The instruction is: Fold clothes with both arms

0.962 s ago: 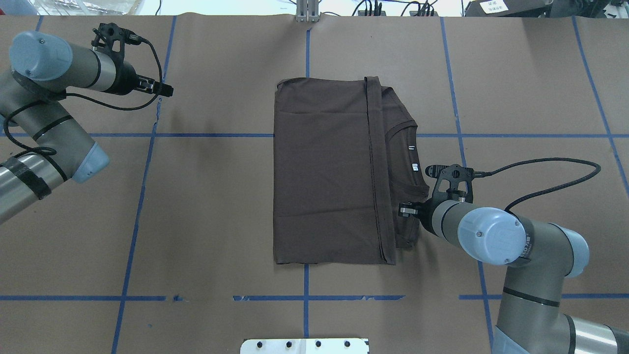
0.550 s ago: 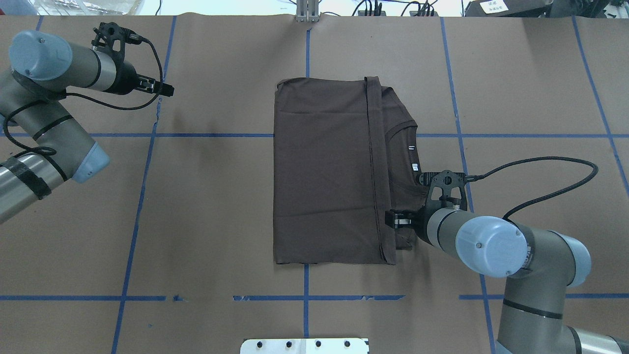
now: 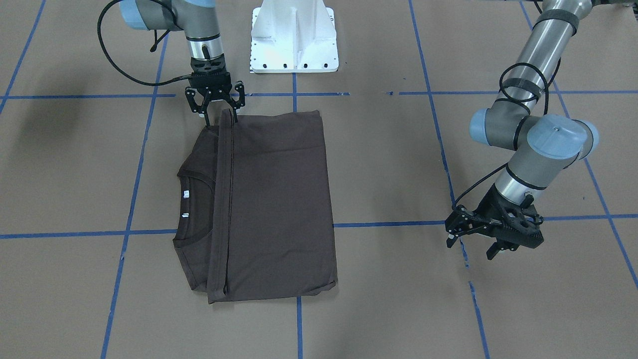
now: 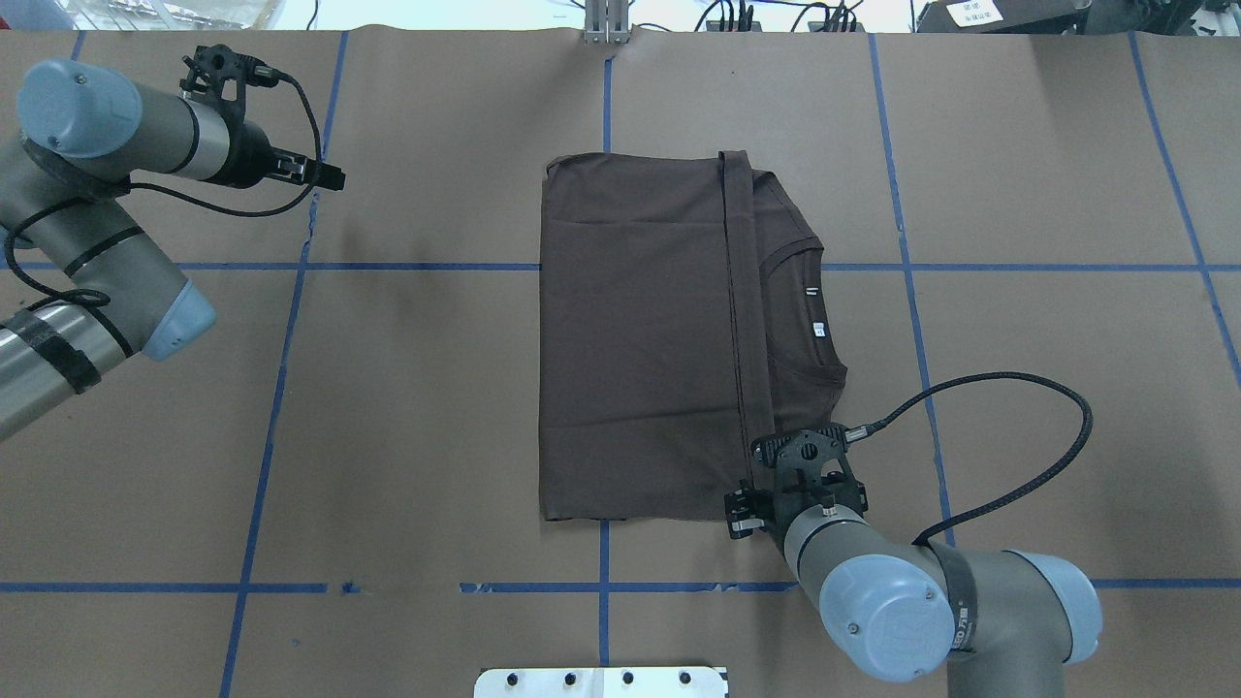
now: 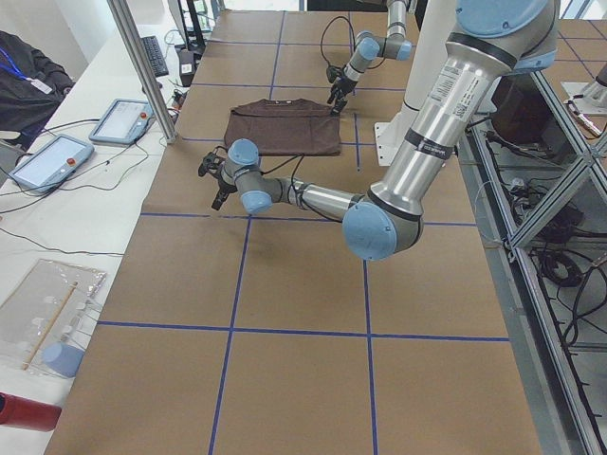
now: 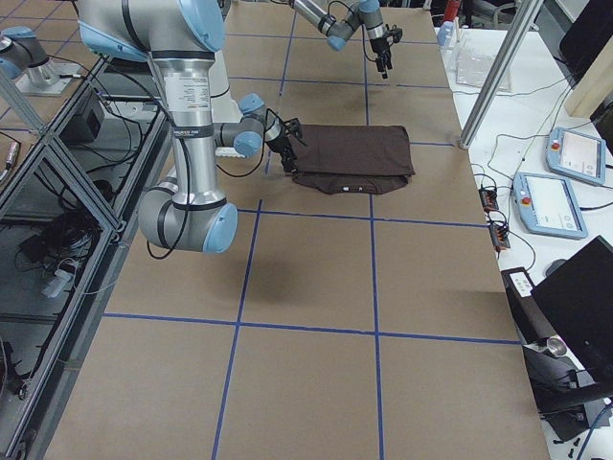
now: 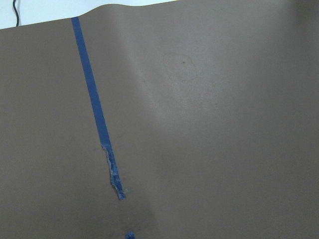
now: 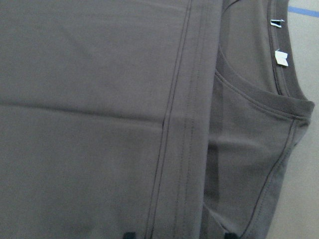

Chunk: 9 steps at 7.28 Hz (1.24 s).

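In comes the right gripper (image 3: 220,117)! A second ago it sat farther out from the white pedestal (image 3: 294,45), up along the collar-side edge of the T-shirt (image 4: 635,339). Now it has swung back to the shirt corner nearest the pedestal. The shirt itself hasn't stirred, not a crease different. The left gripper (image 3: 471,248) is parked just where it was, well off from the pedestal on the robot's left, over bare brown paper.

Check the fingers. The right pair are spread wide, one on each side of the hem band (image 4: 742,310) at that pedestal-side corner, and nothing is pinched yet. The right wrist camera shows both dark tips at the bottom of its frame with cloth between them. The left pair look parted too, and they hold nothing.

The shirt lies flat just out from the pedestal, a touch to the robot's right. It's folded to a tidy rectangle, with the hem band laid across the chest. The collar (image 4: 829,349) and white neck tags (image 4: 819,330) peek out on the robot's-right side.

So what does the move mean? It reads as lining up a fresh grasp for the next fold, probably carrying the pedestal-side edge away from the pedestal. One worry: only one arm is at the cloth. Lifted from a single corner, those stacked layers could slide or skew.
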### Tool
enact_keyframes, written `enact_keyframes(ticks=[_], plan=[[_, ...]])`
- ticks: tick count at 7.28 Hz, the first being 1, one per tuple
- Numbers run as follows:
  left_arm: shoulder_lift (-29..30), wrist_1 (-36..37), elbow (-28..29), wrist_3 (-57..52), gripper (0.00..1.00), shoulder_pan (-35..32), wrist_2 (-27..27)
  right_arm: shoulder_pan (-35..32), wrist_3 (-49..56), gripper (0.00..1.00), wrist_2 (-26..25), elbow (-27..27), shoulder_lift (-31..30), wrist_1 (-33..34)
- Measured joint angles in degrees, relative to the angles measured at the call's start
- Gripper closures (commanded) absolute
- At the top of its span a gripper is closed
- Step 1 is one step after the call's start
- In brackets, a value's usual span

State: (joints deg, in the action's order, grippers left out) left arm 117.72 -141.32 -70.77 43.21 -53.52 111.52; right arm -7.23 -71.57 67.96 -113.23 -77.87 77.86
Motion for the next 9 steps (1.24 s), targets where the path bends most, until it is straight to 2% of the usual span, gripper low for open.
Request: enact_keyframes(ticks=[3,9], plan=[[-0.3,-0.1,0.0,0.1,0.0,0.1,0.1,1.8,4.0,0.65,-2.5,-0.1,0.6,1.5],[-0.5,-0.1,0.0,0.1,0.0,0.1,0.1,3.0,5.4,0.67,-2.2,-0.1,0.9,1.6]])
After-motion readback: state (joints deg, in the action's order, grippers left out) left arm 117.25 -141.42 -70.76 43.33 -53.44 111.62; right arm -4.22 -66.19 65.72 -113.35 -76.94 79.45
